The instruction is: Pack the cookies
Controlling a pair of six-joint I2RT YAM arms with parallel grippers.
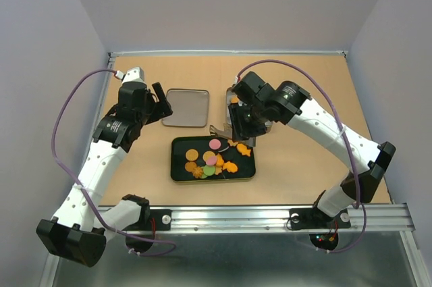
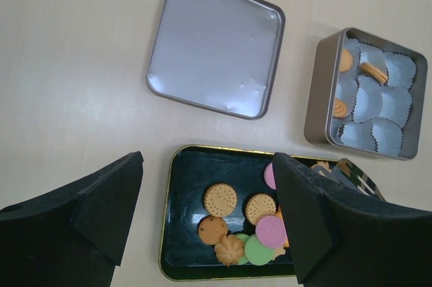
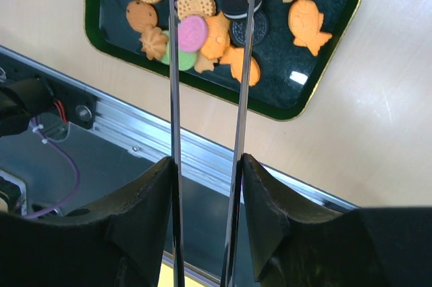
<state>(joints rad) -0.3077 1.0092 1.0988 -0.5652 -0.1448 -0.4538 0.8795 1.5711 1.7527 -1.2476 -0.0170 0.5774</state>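
While the right hand (image 3: 206, 165) pinches tongs (image 3: 241, 98), the left hand (image 2: 208, 165) gapes empty; its view alone shows paper cups (image 2: 381, 105).

One dark tray (image 1: 179, 148), one silver lid (image 1: 185, 107), one square tin (image 2: 318, 91), one pair of tongs (image 3: 174, 98). In the tray: two pink cookies (image 3: 192, 32), two green cookies (image 3: 170, 57), two dark sandwich cookies (image 3: 247, 28). Three tin cookies (image 2: 373, 71).

Most of the cookies (image 1: 211, 160) lie flat in a small heap in the dark tray (image 1: 179, 146) on the counter (image 1: 182, 71). There are round brown ones (image 2: 221, 199) with dots, pink ones (image 3: 192, 33), green ones (image 2: 257, 250), dark sandwich ones (image 3: 258, 27) and orange fish (image 3: 308, 20). Three more brown cookies (image 2: 373, 71) sit in light blue paper cups (image 2: 397, 71) inside the square tin (image 2: 318, 91), one tipped on its edge.
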